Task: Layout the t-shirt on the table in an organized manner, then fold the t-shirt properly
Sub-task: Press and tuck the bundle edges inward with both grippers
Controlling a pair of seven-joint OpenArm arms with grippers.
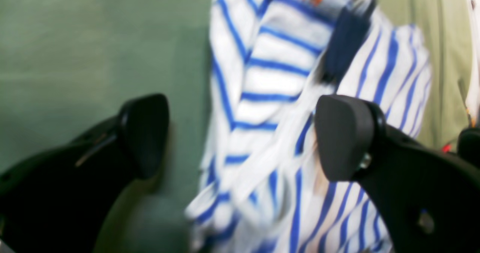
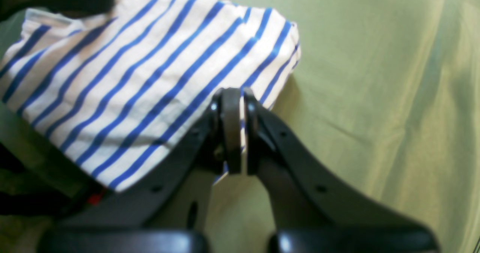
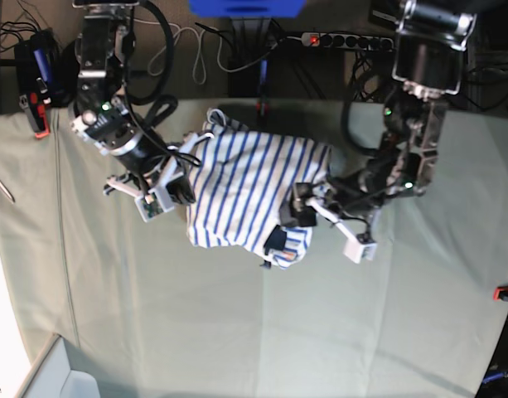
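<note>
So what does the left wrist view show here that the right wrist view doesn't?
Left wrist only: the left gripper with its jaws spread wide above a bunched part of the t-shirt, holding nothing, and a dark neck label.

Right wrist only: the right gripper shut and empty over the t-shirt's edge, with flatter striped cloth spreading away from it.

Both: the blue-striped t-shirt lying on the table with its green cloth.
</note>
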